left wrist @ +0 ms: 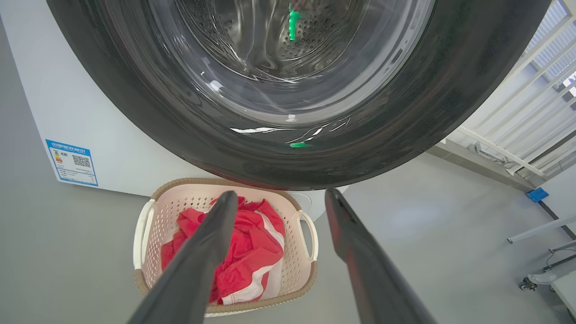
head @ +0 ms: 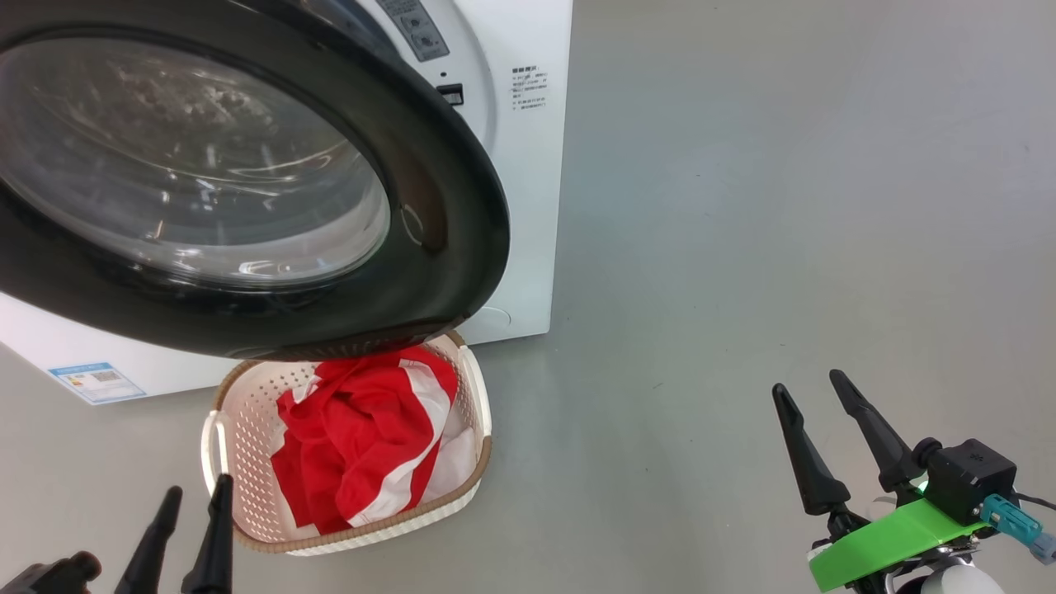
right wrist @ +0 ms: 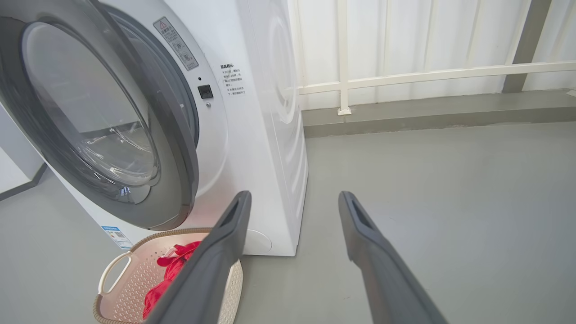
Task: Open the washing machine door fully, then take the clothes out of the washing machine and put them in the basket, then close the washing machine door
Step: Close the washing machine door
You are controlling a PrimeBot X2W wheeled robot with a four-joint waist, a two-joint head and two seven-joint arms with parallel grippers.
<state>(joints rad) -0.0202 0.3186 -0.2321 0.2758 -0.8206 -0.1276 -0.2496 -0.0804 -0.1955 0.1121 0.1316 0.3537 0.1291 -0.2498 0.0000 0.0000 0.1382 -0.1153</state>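
The clothes [head: 363,445] lie heaped in the basket [head: 247,429], which sits under the swung-out washing machine door [head: 470,206]. My left pincer [head: 197,487], spread wide and empty, hovers near the basket's edge. My right pincer [head: 808,383], likewise spread and empty, is well apart from the basket.

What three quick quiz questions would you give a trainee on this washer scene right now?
1. True or false: the clothes lie in the basket.
2. The washing machine door is: A shut, B swung open, C taken off.
3. Fill in: the left gripper and right gripper both stand ____, holding nothing.

Key: 1 true; 2 B; 3 open.
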